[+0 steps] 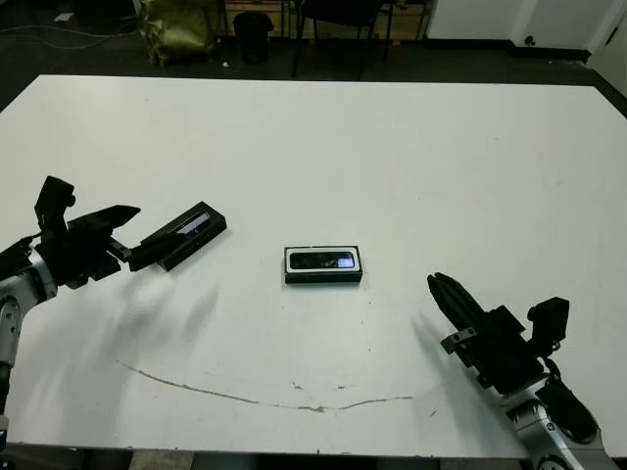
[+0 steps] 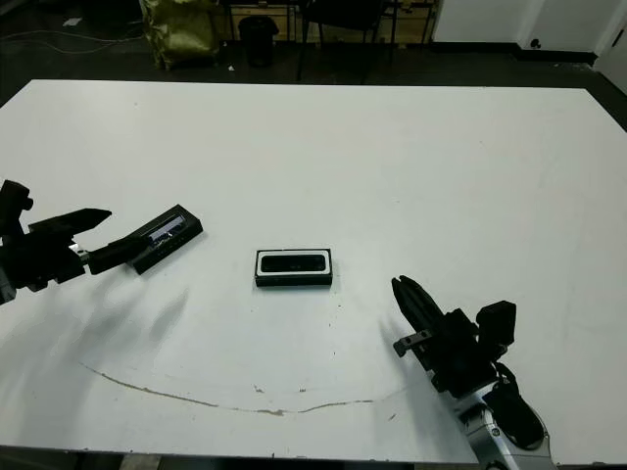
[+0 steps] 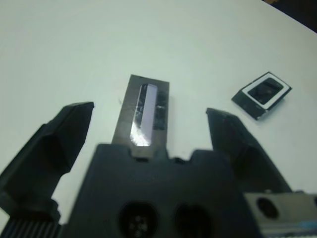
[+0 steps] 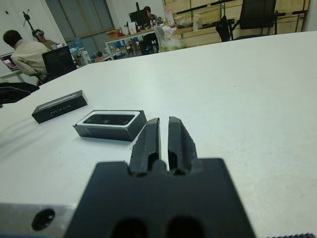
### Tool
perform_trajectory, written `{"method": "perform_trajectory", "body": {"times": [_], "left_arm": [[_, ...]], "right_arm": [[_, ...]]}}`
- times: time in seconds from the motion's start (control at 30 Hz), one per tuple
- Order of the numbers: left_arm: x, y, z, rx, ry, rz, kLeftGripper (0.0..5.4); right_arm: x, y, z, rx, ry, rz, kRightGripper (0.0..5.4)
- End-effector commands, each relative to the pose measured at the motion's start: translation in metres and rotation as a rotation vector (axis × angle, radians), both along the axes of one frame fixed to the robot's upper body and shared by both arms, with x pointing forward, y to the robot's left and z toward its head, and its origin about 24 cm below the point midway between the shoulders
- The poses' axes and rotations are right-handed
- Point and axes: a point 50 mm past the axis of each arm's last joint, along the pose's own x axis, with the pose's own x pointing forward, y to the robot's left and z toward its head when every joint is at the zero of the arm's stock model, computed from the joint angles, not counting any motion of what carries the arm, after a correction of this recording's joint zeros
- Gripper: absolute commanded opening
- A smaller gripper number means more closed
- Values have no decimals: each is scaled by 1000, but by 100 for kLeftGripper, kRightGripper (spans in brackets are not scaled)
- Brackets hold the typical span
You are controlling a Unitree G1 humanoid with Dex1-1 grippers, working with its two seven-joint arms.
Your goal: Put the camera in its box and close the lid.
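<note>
Already the camera [image 1: 324, 260] lies in the box [image 1: 323, 277] at the middle of the table [image 1: 392, 157], so, seen from the head, the step in hand looks to be fetching the lid [image 1: 184, 234], which rests well to the left. The left gripper [image 1: 122, 230] sits just beside the lid's near end. The right gripper [image 1: 439, 288] waits apart from the box.

From the left wrist, its fingers [image 3: 64, 134] spread wide, the lid between them, not yet pinched; lowering to it seems the next need.

From the right wrist, those fingers [image 4: 148, 139] are pressed nearly together, holding nothing.
</note>
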Motion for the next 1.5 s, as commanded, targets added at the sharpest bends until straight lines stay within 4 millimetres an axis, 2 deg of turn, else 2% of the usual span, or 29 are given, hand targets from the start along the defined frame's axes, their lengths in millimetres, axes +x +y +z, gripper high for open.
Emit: {"method": "perform_trajectory", "body": {"times": [0.03, 0.43, 1.5], "left_arm": [[0, 3, -3, 55, 17, 6, 538], [0, 4, -8, 103, 7, 16, 538], [12, 5, -21, 42, 116, 54, 538]], "right_arm": [[-2, -2, -4, 1, 28, -12, 0], [-2, -2, -5, 2, 28, -12, 0], [-2, -2, -6, 14, 25, -14, 0]]}}
